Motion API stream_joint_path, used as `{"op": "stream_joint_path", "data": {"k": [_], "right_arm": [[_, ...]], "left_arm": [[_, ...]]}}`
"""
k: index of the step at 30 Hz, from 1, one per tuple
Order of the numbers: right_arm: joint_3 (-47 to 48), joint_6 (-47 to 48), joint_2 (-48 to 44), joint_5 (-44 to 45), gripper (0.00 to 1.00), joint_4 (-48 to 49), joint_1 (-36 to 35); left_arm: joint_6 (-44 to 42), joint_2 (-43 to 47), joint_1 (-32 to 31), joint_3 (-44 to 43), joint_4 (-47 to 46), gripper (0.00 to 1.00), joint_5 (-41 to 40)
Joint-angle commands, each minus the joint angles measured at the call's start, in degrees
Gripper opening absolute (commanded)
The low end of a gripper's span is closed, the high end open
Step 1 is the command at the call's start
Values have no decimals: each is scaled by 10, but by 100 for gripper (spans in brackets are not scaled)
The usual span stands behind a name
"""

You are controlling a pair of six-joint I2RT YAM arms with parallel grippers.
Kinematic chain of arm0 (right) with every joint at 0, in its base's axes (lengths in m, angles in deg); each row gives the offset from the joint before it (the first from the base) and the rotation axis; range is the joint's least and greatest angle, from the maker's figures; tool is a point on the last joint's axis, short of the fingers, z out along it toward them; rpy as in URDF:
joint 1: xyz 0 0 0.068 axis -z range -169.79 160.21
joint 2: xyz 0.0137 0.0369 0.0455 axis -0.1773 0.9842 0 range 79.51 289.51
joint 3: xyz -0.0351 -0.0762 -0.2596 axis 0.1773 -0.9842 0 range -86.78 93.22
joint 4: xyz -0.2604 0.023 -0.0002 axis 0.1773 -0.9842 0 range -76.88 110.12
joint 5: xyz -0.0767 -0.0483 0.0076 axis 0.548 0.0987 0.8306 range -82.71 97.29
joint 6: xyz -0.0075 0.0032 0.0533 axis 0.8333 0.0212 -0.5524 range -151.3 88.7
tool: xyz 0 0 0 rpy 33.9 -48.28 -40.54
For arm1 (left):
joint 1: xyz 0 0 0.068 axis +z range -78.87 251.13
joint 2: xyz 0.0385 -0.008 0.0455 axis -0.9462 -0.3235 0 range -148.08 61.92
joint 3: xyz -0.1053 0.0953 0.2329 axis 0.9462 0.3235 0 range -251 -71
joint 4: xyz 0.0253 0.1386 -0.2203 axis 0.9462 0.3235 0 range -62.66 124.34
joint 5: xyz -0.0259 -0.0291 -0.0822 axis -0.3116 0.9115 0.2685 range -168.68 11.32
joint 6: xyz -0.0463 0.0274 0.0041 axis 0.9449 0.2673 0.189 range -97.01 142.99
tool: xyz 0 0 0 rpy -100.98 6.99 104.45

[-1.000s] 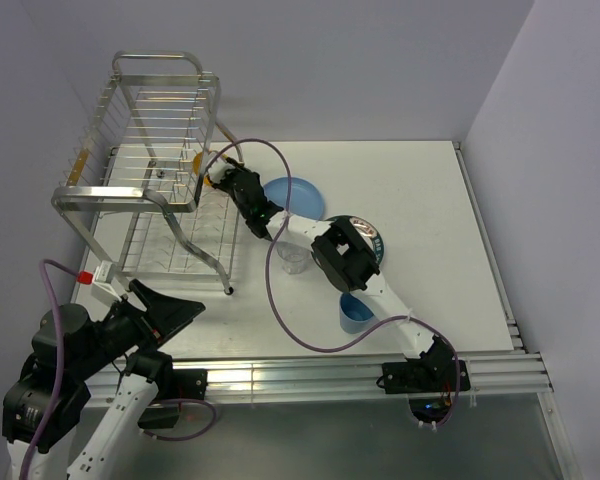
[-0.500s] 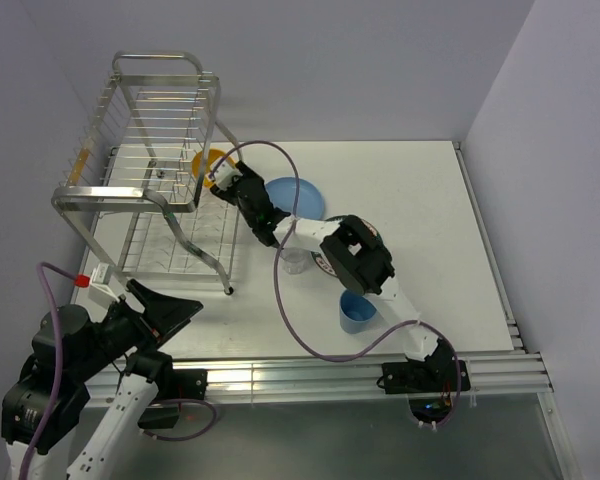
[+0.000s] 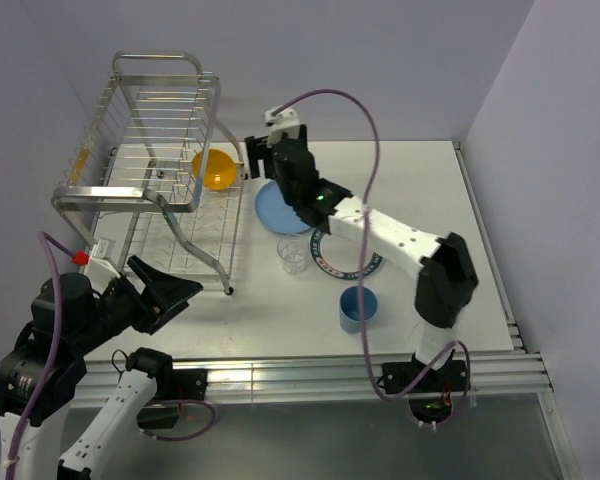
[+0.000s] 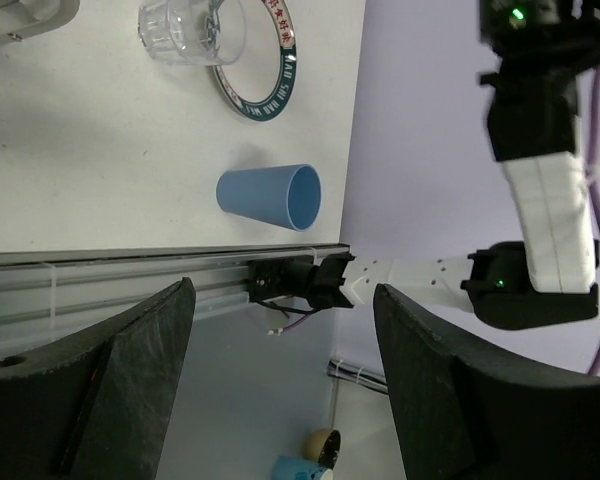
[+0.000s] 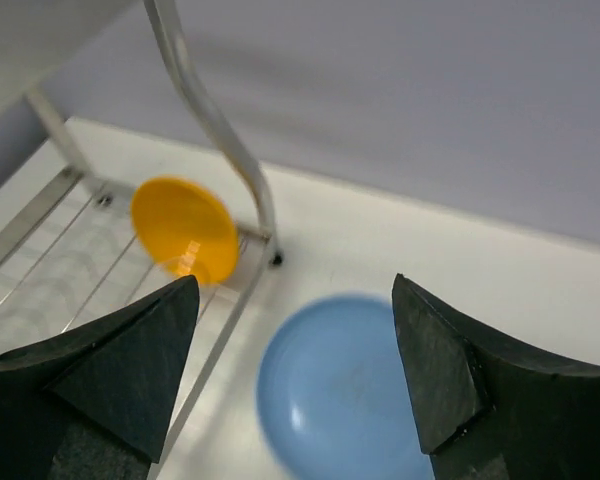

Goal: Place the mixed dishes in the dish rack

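Right pincer (image 5: 292, 300): fingers spread wide, nothing between them. It hangs above the desk (image 3: 430, 200), just off the right side of the silver wire two-tier dish rack (image 3: 130, 205).

Left pincer (image 4: 282, 300): also open and empty, at the near-left corner, well apart from all the dishes.

Orange-yellow bowl (image 5: 185, 228): in the rack, tipped on its side on the lower tier wires, in the far right corner by the bent upright tube.

Not yet loaded, all on the desk:
- plain light-blue plate (image 5: 345, 400)
- white plate with dark teal lettered rim (image 3: 325, 265)
- small clear glass (image 3: 292, 255)
- small blue cup (image 3: 358, 308)

Key relation: the light-blue plate lies flat, almost straight below the right pincer and a little to its right. It is round, so there is no long axis to align to. The right arm is far the nearer one.

Clearances:
- Rack side: the plate's edge sits just beside the lower rail, so room is tight there.
- Near edge: the glass stands close by.
- Far and right edges: these face bare desk.

Judgement: the plate is the likely next pick. A rim grasp from the far or right side looks safest. Since the plate lies flat, one finger must get under the lip, and there is a risk of pushing it into the rail.
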State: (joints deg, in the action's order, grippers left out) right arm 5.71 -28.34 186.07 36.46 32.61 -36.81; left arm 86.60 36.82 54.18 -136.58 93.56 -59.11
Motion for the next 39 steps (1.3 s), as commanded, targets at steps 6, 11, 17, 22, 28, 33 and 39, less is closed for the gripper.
{"op": "stream_joint_path", "data": {"k": [6,11,17,22,28,33,39], "right_arm": [[-15,-336,-126,-216,88,-474,141],[51,-300,-58,-213,91,-619,183],[179,-257,73,-276,91,-662,222],[264,-211,179,-286,91,-646,222],[281,-191,239,-287,90,-613,226],[285,-179,271,-288,87,-598,227],[287,-162,299,-321,72,-582,227]], "left_arm": [[-43,-47,17,-75,34,78,4],[-82,-64,19,-63,47,78,28],[-138,-101,19,-91,95,79,9],[-120,-85,20,-92,105,79,5],[-104,-66,21,-94,125,78,4],[-100,-64,23,-83,124,78,10],[-93,-68,23,-57,87,78,28]]}}
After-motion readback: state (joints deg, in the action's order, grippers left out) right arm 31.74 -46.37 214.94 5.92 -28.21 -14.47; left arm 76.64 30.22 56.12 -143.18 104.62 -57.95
